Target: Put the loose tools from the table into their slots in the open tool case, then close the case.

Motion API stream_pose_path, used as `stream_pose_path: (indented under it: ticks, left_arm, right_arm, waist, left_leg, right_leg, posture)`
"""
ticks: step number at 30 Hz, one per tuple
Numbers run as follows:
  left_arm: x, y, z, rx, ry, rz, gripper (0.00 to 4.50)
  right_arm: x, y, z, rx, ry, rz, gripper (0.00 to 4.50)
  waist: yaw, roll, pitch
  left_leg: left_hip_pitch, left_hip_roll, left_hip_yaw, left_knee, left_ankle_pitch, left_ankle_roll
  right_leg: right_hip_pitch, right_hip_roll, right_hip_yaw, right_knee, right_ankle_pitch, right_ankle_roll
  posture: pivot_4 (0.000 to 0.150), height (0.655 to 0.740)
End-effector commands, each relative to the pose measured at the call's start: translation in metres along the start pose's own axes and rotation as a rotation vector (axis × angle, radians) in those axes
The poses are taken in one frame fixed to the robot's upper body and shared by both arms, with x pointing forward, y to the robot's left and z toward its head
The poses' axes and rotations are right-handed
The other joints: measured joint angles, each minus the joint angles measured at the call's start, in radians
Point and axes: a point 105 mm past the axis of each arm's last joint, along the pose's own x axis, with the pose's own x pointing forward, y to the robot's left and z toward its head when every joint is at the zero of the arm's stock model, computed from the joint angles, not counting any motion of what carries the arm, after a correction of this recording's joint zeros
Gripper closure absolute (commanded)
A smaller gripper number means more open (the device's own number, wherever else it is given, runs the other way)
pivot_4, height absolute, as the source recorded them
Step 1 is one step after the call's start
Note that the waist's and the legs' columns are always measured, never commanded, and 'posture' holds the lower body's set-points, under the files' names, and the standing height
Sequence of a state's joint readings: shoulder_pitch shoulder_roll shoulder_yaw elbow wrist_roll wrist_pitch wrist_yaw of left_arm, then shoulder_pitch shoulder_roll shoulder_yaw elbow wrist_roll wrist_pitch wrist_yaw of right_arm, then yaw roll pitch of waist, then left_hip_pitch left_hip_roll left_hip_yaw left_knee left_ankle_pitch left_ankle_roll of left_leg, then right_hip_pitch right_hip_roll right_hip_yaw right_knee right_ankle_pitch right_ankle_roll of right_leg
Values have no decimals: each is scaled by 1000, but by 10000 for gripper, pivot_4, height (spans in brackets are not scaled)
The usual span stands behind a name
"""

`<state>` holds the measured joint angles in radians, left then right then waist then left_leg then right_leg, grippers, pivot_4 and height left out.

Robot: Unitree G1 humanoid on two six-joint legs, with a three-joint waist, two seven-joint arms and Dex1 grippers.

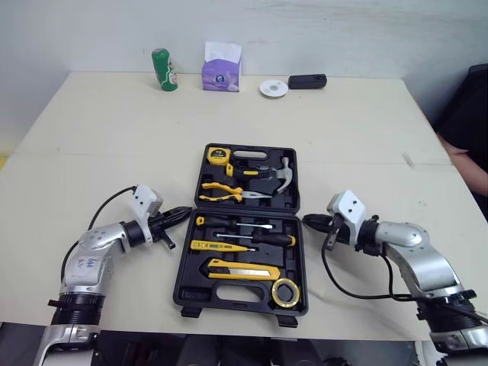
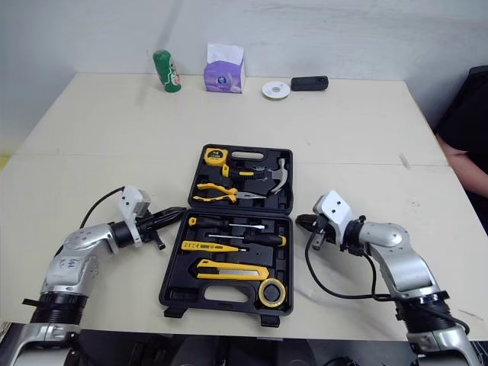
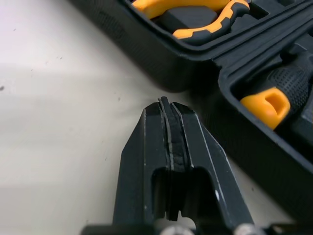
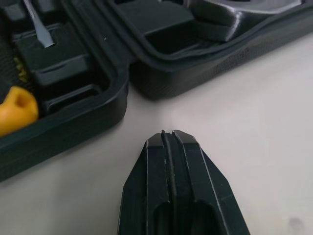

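The black tool case (image 1: 303,263) lies open in the middle of the table. Its far half holds a tape measure (image 1: 217,155), pliers (image 1: 221,192) and a hammer (image 1: 276,175). Its near half holds screwdrivers (image 1: 252,237), a yellow utility knife (image 1: 242,269) and a roll of tape (image 1: 287,292). My left gripper (image 1: 185,214) is shut and empty, its tip just left of the case's hinge line (image 3: 195,63). My right gripper (image 1: 309,221) is shut and empty too, its tip just right of the case (image 4: 117,83) at the same level.
Along the table's far edge stand a green can (image 1: 163,69), a purple tissue box (image 1: 222,67), a white disc (image 1: 273,88) and a black oblong device (image 1: 307,81). A person's dark sleeve (image 1: 467,122) shows at the right edge.
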<state>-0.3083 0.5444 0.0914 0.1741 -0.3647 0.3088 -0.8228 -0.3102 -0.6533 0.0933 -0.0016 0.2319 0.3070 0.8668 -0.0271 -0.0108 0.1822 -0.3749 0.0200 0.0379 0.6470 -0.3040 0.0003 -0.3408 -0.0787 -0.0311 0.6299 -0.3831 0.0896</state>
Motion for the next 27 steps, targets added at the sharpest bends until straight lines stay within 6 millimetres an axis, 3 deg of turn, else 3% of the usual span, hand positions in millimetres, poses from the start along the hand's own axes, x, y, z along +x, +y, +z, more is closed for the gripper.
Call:
stream_pose_path:
  ticks: [1,8,15,27]
  left_arm:
    - [10,-2,8,10,-30,-6,44771]
    - [18,-10,8,9,-36,-44,44771]
    - [28,-15,10,28,-36,-83,44771]
    - [36,5,8,42,21,-7,44771]
  right_arm:
    - [6,6,8,-30,-20,42,45000]
    - [12,10,8,-32,-25,51,45000]
    - [15,1,12,-72,-30,22,45000]
    - [17,-12,8,-95,10,3,45000]
  waist:
    - [0,0,0]
    - [3,0,0]
    - [2,0,0]
    - [2,0,0]
  left_leg:
    - [0,0,0,0,0,0]
    - [0,0,0,1,0,0]
    - [0,0,0,2,1,0]
    - [0,-1,0,3,2,0]
  right_leg:
    - [0,0,0,0,0,0]
    - [0,0,0,1,0,0]
    - [0,0,0,2,0,0]
    - [0,0,-1,7,0,0]
  posture:
    - [1500,7400]
    - [1500,7400]
    - [1500,7400]
    - [1500,7400]
